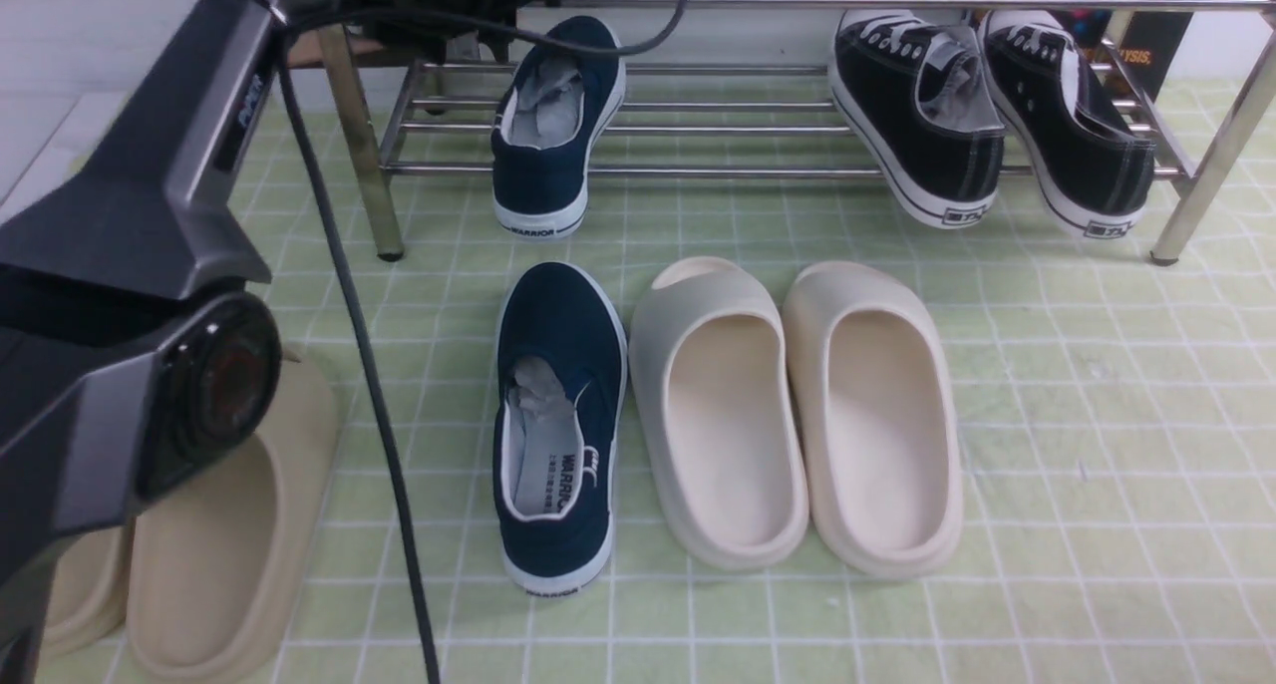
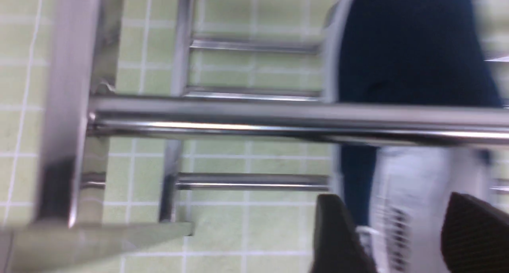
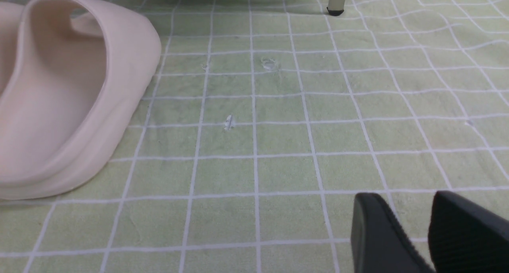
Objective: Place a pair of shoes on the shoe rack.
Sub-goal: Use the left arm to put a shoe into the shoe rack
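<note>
And L gripper (image 2: 393, 196), upper L in front view, jaws well apart, empty; R gripper (image 3: 404, 193) parted, empty. Floor shoe (image 1: 554, 320), ctr-L, prob. light, squashy: pinch firmer heel (image 1: 553, 546)!

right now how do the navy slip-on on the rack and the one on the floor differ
The racked shoe rests on the shoe rack's lower bars; the floor shoe stands on the tiled-pattern surface.
The floor shoe's insole lettering shows in the front view; the racked shoe's does not.
Both are navy with white soles.
</note>
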Motion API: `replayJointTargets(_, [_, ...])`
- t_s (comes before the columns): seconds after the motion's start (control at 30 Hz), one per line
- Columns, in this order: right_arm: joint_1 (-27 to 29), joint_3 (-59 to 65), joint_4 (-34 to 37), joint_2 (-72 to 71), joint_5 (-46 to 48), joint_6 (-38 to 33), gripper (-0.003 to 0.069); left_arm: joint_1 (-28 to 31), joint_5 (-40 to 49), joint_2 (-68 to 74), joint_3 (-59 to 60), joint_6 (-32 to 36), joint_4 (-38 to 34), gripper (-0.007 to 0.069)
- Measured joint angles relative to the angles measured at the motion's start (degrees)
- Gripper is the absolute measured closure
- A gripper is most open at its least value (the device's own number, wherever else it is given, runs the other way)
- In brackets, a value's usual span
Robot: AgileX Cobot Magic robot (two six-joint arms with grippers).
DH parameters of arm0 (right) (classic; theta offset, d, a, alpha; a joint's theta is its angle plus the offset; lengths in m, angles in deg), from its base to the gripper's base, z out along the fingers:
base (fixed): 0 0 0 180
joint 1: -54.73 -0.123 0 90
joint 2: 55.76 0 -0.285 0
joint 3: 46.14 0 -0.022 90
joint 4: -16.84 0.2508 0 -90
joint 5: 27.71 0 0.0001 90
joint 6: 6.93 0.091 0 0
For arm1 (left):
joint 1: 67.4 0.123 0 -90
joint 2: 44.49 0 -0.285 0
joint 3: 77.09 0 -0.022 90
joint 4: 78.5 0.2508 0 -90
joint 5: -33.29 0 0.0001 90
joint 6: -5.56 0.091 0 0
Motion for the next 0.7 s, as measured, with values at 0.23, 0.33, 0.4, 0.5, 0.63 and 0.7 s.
replayJointTargets(0.23, [0.0,0.0,0.0,0.0,0.0,0.0,0.0419,-0.1,0.0,-12.1,20.3,4.7,-8.0,0.0634])
replayJointTargets(0.33, [0.0,0.0,0.0,0.0,0.0,0.0,0.0419,-0.1,-0.1,-17.3,34.9,7.4,-11.1,0.0638])
replayJointTargets(0.4, [0.0,0.0,0.0,0.0,0.0,0.0,0.0419,-0.1,-1.6,-18.3,41.1,8.2,-12.8,0.0638])
replayJointTargets(0.5, [0.0,0.0,0.0,0.0,0.0,0.0,0.0419,-0.1,-6.2,-18.0,46.1,8.4,-13.8,0.0638])
replayJointTargets(0.63, [0.0,0.0,0.0,0.0,0.0,0.0,0.0419,-0.1,-17.4,-15.9,49.3,8.5,-14.1,0.0638])
replayJointTargets(0.7, [0.0,0.0,0.0,0.0,0.0,0.0,0.0419,-0.1,-23.2,-15.4,49.6,8.5,-14.5,0.0638])
